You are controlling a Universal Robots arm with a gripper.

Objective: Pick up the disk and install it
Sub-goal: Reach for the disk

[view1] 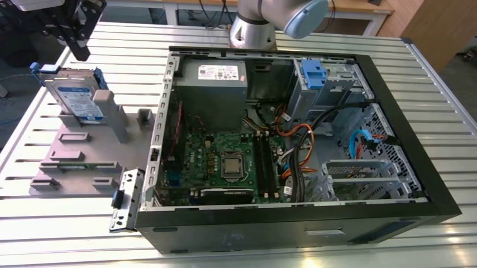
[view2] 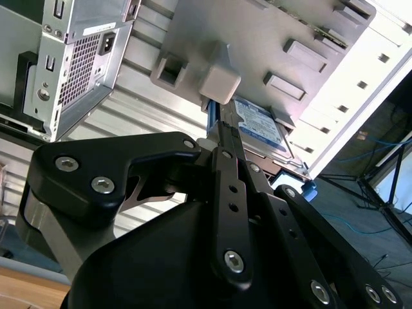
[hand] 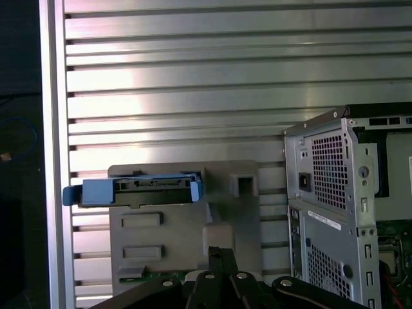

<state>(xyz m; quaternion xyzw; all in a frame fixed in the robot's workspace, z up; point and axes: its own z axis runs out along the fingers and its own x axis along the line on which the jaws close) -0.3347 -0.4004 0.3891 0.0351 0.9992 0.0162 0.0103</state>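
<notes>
Gripper: the gripper [view1: 80, 51] hangs above & beyond the disk [view1: 75, 100] in the exterior view, apart from it, touching nothing.
Fingers: together as far as we can make out in both wrist views, w/ nothing between them.
Disk: stands on edge, leaning, in the grey holder [view1: 82, 162] on the table [view1: 67, 229], at the exterior view's left of the case [view1: 298, 231]. Blue bracket round it, label side showing. Not picked up yet.
Line-up: in the first wrist view the gripper [hand: 222, 252] sits opposite a holder block, off to one side of the disk's [hand: 151, 188] top edge. We judge it isn't over the grasp spot.
Risk 1: going down w/ fingers together. They'd strike the disk's edge or the holder & could tip the disk out of its slot.
Risk 2: clamping the bracket only. Plastic prob. flexes, so the disk may twist or slip.
Risk 3: the lean. Jaws not square to the faces means a skewed hold, and the disk could catch on the holder's posts on the way up.
Risk 4: install end. The cage [view1: 335, 84] has cables [view1: 298, 139] just beside it. A skewed disk could jam at the cage mouth or snag a cable.
Progress: we reckon approach stage, no step done.
</notes>
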